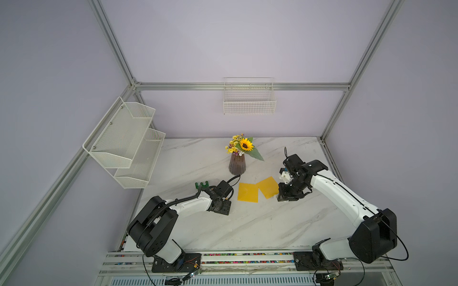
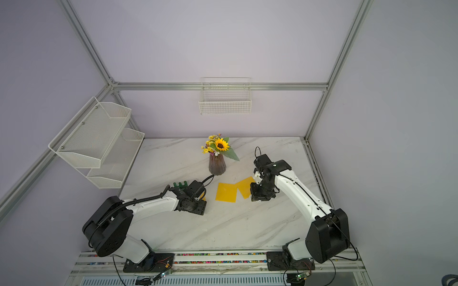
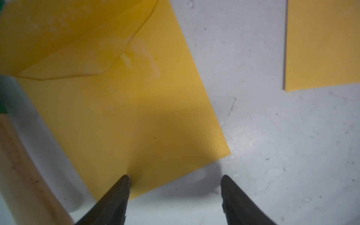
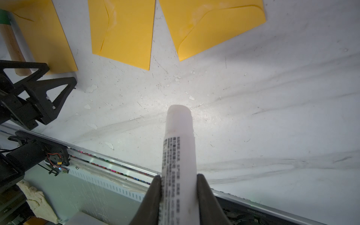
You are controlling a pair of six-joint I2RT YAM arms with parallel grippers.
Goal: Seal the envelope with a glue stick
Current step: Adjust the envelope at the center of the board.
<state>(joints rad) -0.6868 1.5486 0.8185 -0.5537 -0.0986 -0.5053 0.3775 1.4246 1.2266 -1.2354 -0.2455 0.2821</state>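
Three yellow envelopes lie on the marble table. The envelope (image 3: 116, 107) below my left gripper (image 3: 175, 177) has its flap raised open, with pale glue smears near the envelope's mouth. That gripper is open: one fingertip (image 3: 120, 191) sits on the envelope near its edge, and the other is over bare table. Both top views show the other two envelopes (image 1: 247, 192) (image 1: 268, 187) side by side at mid-table. My right gripper (image 4: 178, 176) is shut on the glue stick (image 4: 179, 140), a white tube with a printed label. It is held over bare table near the right envelope (image 4: 212, 25).
A green toy rake (image 1: 202, 184) with a wooden handle (image 3: 19, 165) lies next to the left envelope. A vase of flowers (image 1: 237, 166) stands behind the envelopes. Wire baskets (image 1: 249, 99) (image 1: 124, 143) hang on the walls. The table's front rail (image 4: 116, 165) runs along the table's edge.
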